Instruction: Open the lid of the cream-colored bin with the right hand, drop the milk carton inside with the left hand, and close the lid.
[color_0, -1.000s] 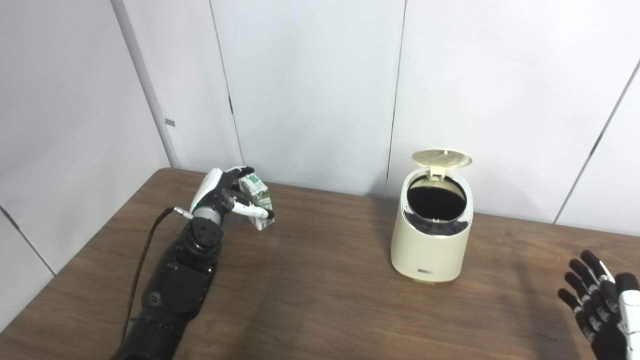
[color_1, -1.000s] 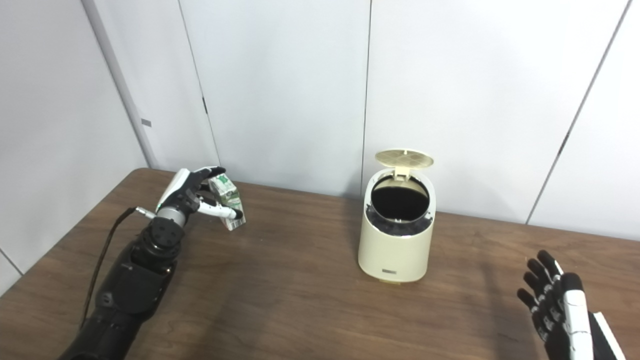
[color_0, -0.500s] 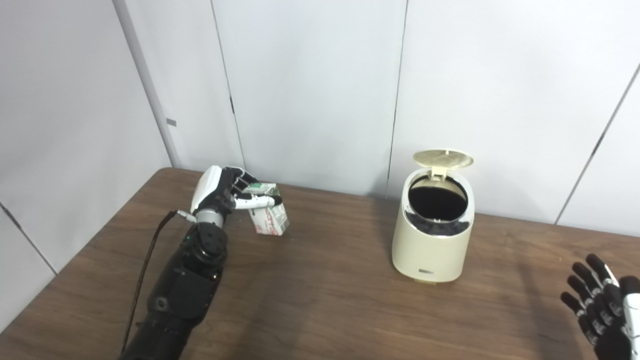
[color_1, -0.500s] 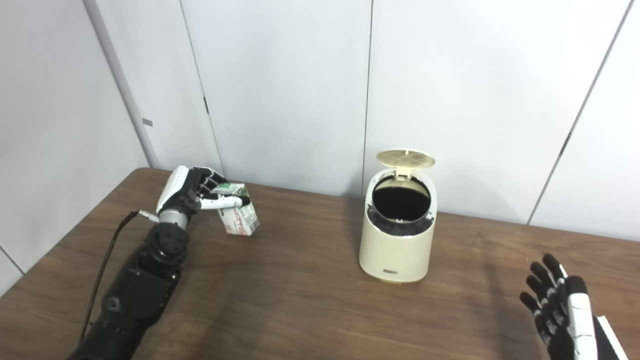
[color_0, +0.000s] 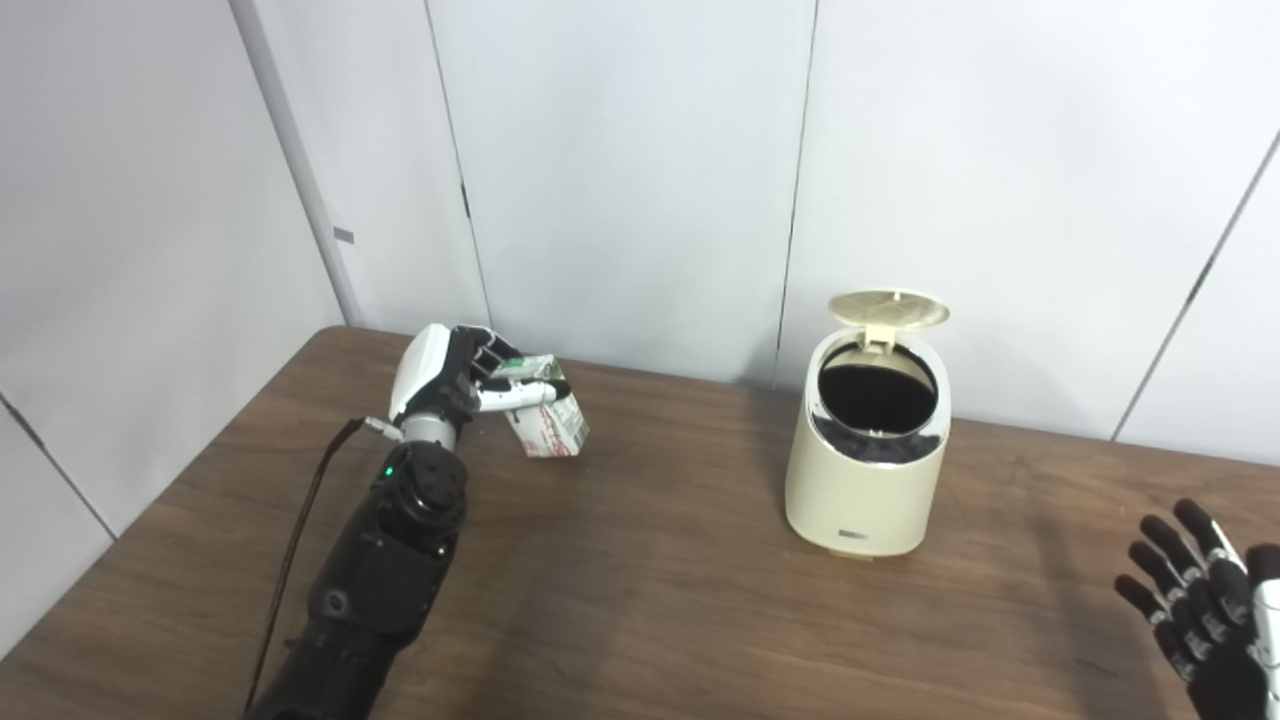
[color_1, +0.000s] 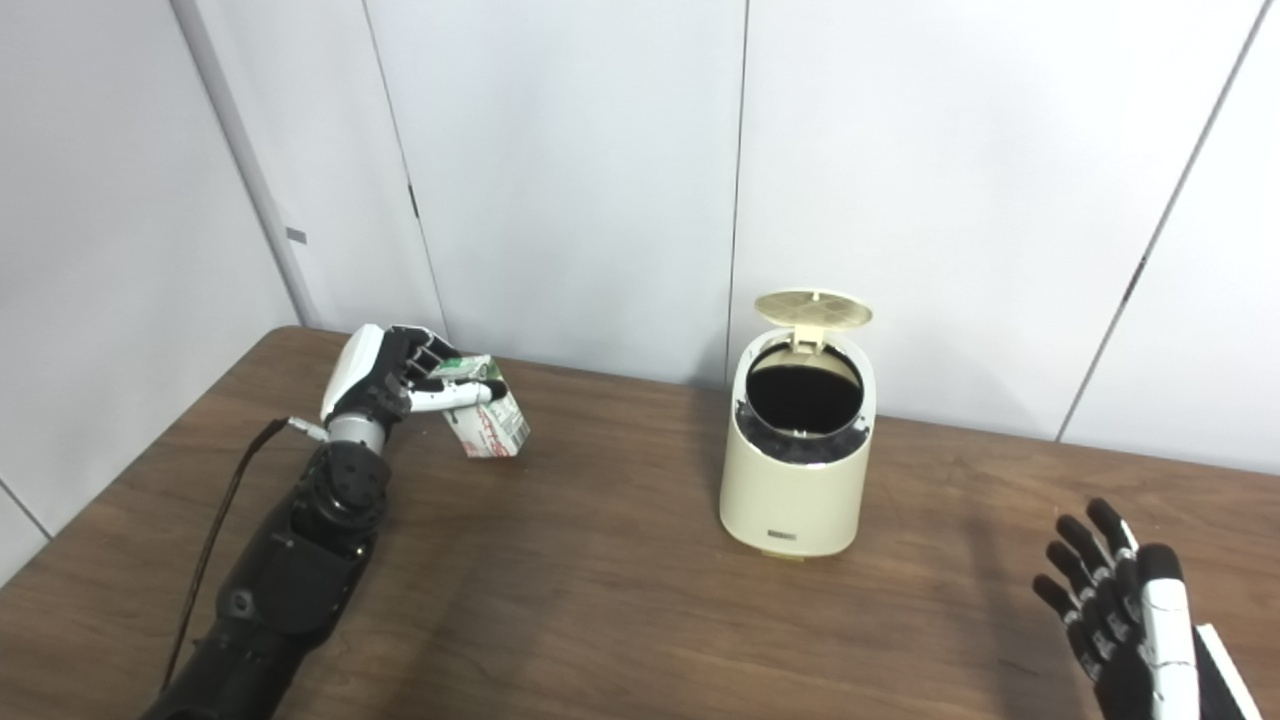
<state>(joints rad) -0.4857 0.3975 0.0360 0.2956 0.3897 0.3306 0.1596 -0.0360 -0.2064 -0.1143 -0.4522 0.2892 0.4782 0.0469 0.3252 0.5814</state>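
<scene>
The cream-colored bin stands on the brown table right of centre. Its round lid is flipped up at the back and the dark opening shows. My left hand is shut on the milk carton by its top and holds it tilted, resting on the table at the far left, well left of the bin. In the right eye view the carton and the bin show the same way. My right hand is open and empty, fingers spread, low at the right near the table's front.
White wall panels close off the back of the table. The table's left edge runs diagonally beside my left arm. A black cable hangs along the left forearm.
My left hand has moved the carton a little right, turning it from its green side to its white and red side. The right hand stays low, nearly still.
</scene>
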